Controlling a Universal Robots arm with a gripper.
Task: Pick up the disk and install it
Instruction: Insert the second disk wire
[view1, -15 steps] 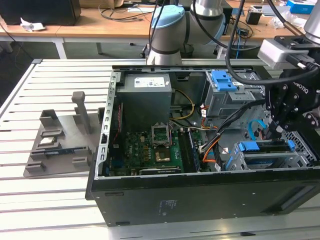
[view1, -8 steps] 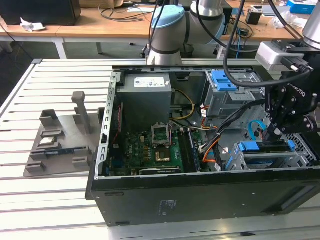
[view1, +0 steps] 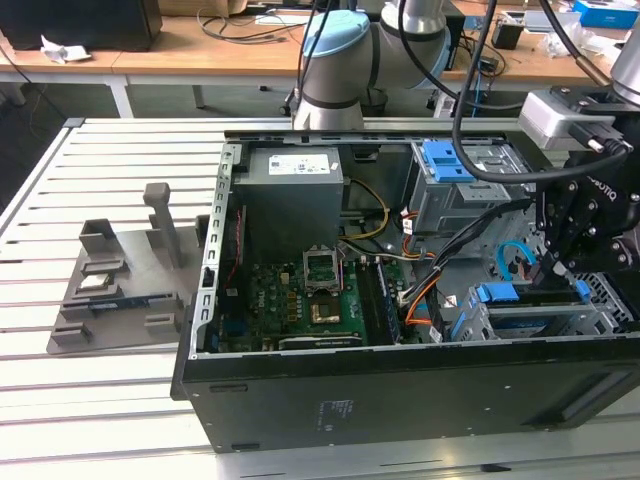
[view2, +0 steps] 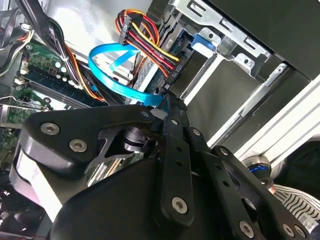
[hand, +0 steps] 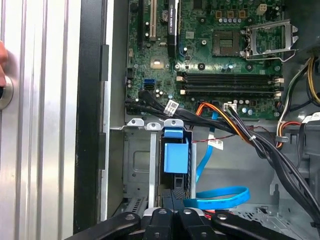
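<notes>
Exterior view: claw (view1: 556, 268) lowered over the disk (view1: 535, 308)

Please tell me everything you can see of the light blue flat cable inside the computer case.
The light blue cable is a flat, smooth ribbon that looks like plastic. It bends in a loose loop inside the open computer case, close to the metal drive cage. In the second wrist view it lies beside a bundle of red, yellow and black wires, and one end runs down towards the tool.
</notes>
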